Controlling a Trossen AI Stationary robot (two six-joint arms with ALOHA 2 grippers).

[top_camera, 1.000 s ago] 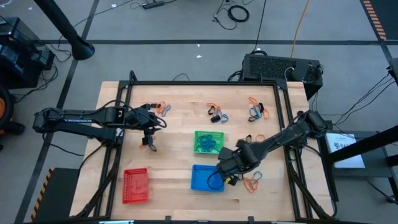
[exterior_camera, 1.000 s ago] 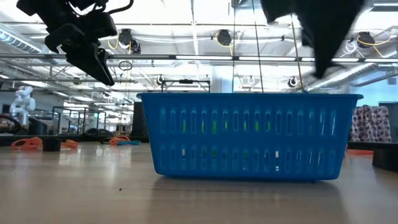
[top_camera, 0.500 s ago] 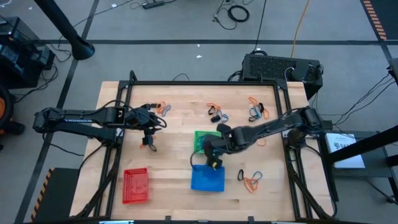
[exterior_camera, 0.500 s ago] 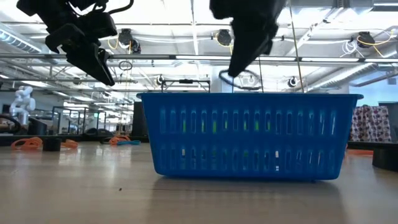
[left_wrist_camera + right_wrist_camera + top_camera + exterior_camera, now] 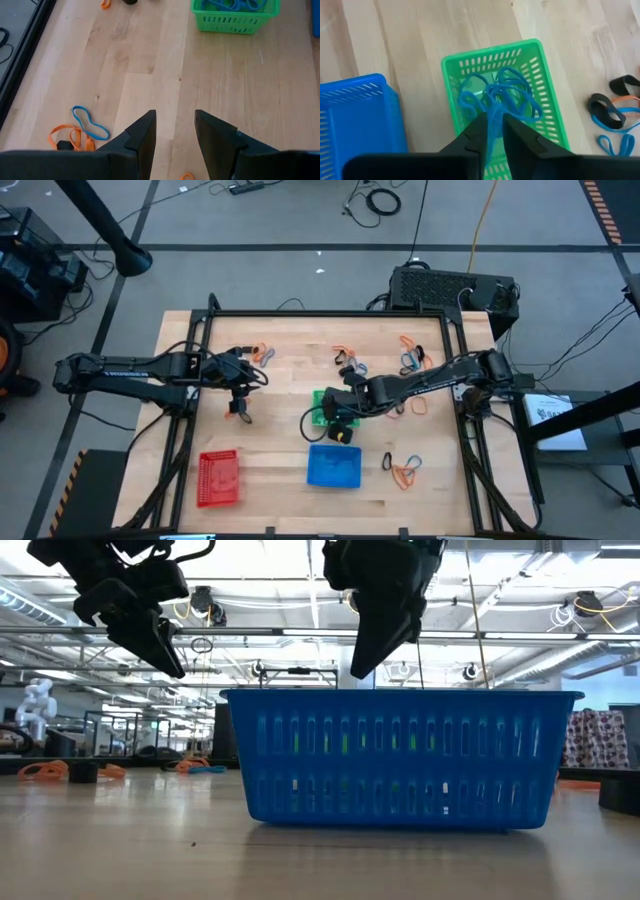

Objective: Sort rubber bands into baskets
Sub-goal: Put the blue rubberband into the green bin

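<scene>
Sorting looks partly done: the green basket [image 5: 502, 95] holds several blue rubber bands [image 5: 495, 97], while others lie scattered near the table's far edge [image 5: 410, 360]. Its wrist view shows the right gripper [image 5: 492, 131] over that basket, pinching a blue band [image 5: 494, 122]. The left gripper [image 5: 175, 132] waits, spread and empty.

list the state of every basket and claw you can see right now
green basket: holds a tangle of blue bands
blue basket: upright, contents not visible
red basket: upright, looks empty
right claw: over the green basket, a blue band between its slightly parted fingers
left claw: open, empty, above the table
</scene>
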